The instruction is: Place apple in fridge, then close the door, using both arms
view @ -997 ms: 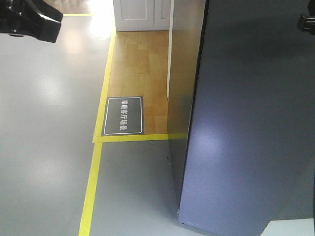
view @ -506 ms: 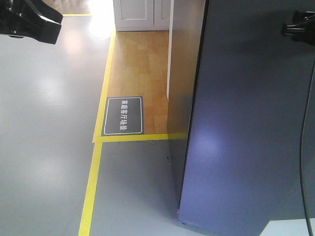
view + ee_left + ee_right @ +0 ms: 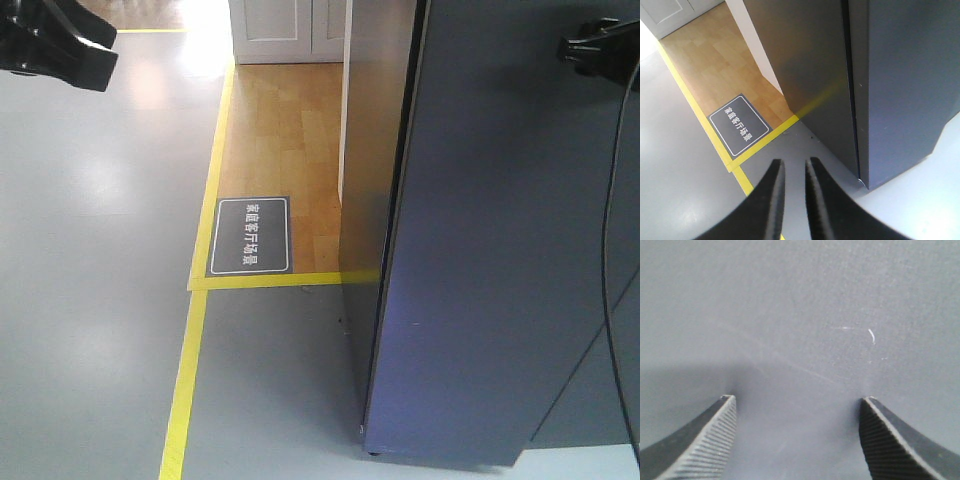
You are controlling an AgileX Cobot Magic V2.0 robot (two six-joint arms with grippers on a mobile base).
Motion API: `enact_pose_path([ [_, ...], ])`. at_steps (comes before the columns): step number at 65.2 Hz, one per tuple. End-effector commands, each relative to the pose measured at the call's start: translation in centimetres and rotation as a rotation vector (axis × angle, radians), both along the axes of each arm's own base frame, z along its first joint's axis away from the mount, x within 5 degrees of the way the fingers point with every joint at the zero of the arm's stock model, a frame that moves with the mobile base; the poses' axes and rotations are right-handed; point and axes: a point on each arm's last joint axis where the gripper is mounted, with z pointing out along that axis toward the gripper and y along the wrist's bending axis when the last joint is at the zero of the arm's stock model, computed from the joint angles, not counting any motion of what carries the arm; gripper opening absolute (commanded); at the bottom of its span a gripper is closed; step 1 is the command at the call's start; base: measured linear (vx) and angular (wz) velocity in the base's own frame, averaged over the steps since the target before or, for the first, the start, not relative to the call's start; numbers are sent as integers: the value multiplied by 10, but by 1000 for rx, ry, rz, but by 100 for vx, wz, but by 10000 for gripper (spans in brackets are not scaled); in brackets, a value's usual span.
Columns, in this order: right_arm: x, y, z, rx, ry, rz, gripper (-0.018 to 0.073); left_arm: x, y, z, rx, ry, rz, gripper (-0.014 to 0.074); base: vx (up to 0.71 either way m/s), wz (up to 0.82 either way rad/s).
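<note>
Since the right claw (image 3: 797,412) is spread wide with its tips near or against the dark door (image 3: 500,250), it looks set to push it shut; the left claw (image 3: 792,172), nearly pressed together, hangs idle; the door stands upright, its long axis vertical; no apple shows, presumably already inside the fridge (image 3: 375,150).

Front view high, angled down; both wrist views show door (image 3: 500,250), right closest.
</note>
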Motion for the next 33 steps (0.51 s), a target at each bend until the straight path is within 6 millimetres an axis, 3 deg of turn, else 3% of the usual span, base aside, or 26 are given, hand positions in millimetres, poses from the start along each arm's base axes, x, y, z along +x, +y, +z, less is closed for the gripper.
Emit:
enact_pose_path([
  [1, 10, 2, 27, -53, -85, 10, 507, -9, 6, 20, -59, -104, 9, 115, 0, 0],
  [18, 27, 5, 35, -59, -57, 54, 507, -7, 7, 20, -48, -110, 26, 115, 0, 0],
  [33, 11, 11, 47, -49, 10, 111, 491, -5, 10, 20, -36, -121, 70, 115, 0, 0],
])
